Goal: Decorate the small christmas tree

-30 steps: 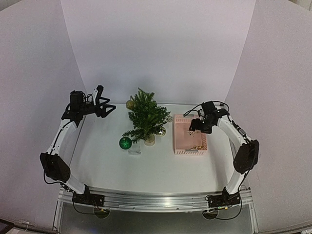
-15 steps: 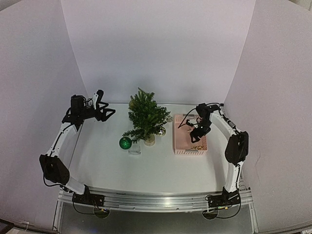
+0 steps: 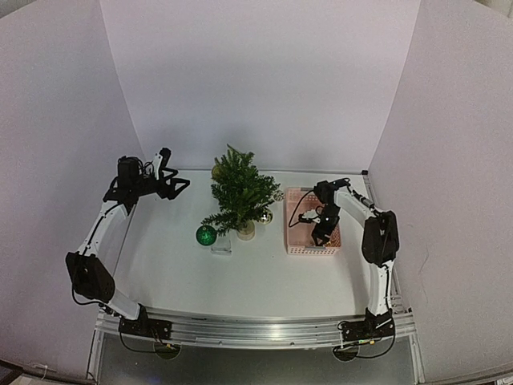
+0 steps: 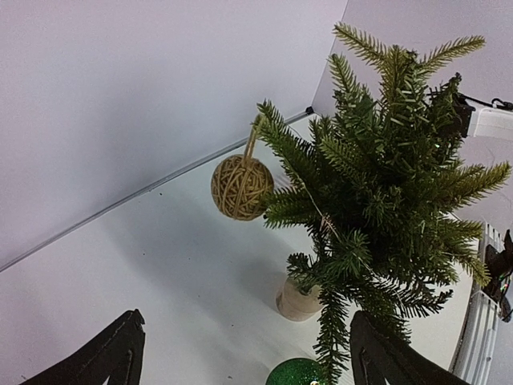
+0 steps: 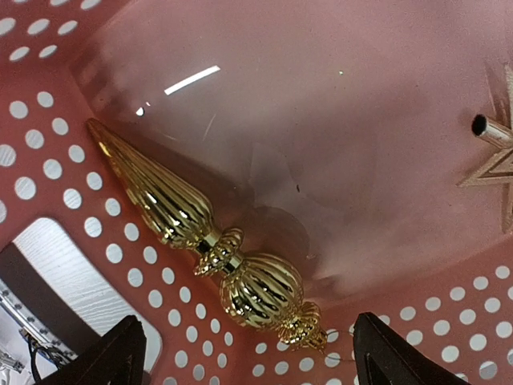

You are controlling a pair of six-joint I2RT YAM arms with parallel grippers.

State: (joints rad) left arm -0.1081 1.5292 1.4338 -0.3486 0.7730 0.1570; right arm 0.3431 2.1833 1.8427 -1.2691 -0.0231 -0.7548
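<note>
Now dropped into the pink basket [image 3: 294,241] with the right gripper [image 5: 250,361], wide open and empty over the gold drop ornament [image 5: 204,241] — pickup next, probably. Idling open with the left gripper [image 4: 244,353], left of the small christmas tree [image 3: 239,196] toward the table's [image 3: 240,281] far edge.

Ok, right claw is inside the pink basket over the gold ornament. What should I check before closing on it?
1. Right claw open: ok.
2. Gold ornament between its fingers: ok, it lies across the gap.
3. Room around the ornament: not ok, it lies along the pink basket's perforated wall.
4. Star topper clear of the grasp: ok, off to one side.
5. Claw height above the basket floor: cannot tell.
6. Left claw open and apart from the small christmas tree: ok.
</note>
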